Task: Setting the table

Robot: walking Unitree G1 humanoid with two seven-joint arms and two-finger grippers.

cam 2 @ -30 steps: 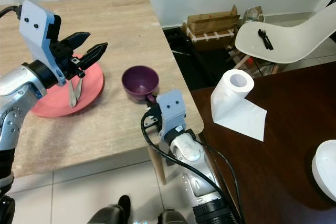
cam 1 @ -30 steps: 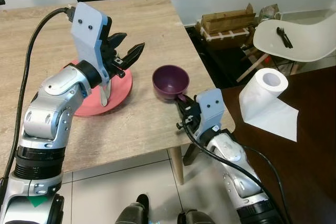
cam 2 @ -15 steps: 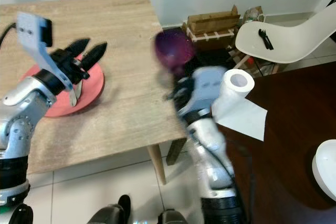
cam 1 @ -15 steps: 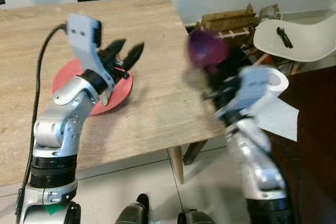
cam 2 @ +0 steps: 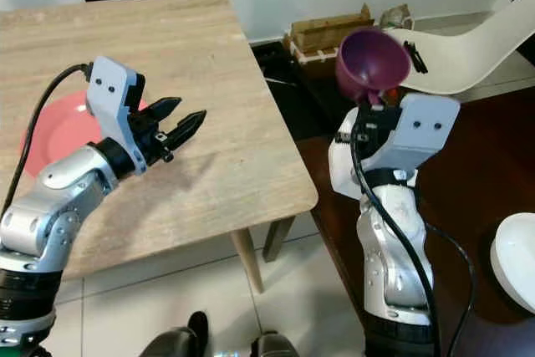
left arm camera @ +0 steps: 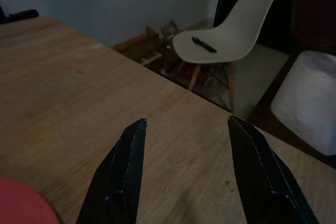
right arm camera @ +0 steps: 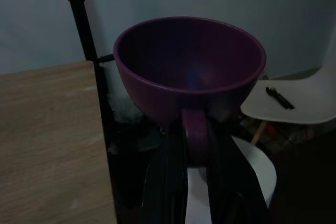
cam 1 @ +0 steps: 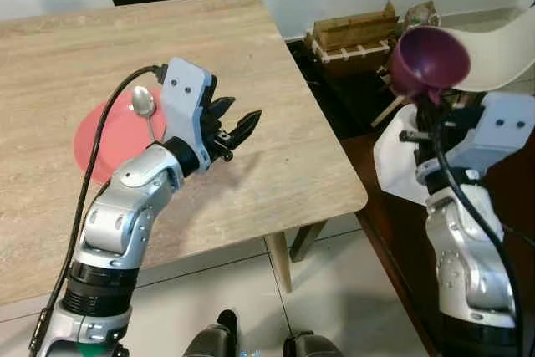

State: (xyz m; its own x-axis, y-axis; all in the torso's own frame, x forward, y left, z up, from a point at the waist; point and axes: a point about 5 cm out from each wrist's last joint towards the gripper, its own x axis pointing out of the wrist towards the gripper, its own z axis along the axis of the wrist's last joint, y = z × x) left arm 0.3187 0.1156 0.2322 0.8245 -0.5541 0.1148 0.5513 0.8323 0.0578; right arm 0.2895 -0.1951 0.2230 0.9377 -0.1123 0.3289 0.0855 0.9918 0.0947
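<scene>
A purple cup (cam 1: 430, 60) is held up in the air past the right edge of the wooden table (cam 1: 284, 148). My right gripper (right arm camera: 195, 129) is shut on the cup's handle from below. A pink plate (cam 1: 104, 135) lies on the left part of the table with a metal spoon (cam 1: 145, 104) on it. My left gripper (cam 1: 241, 116) hovers just above the tabletop to the right of the plate, its fingers (left arm camera: 131, 150) open and holding nothing.
A white chair (left arm camera: 226, 35) with black cutlery (left arm camera: 203, 44) on its seat stands beyond the table's right corner, near a wooden crate (cam 1: 355, 29). A paper towel roll (left arm camera: 310, 98) and a white bowl (cam 2: 514, 265) sit on a dark table (cam 2: 501, 148) at the right.
My right gripper has lifted the purple cup off the table, up and to the right. My left gripper has moved off the plate toward the table's right part.
</scene>
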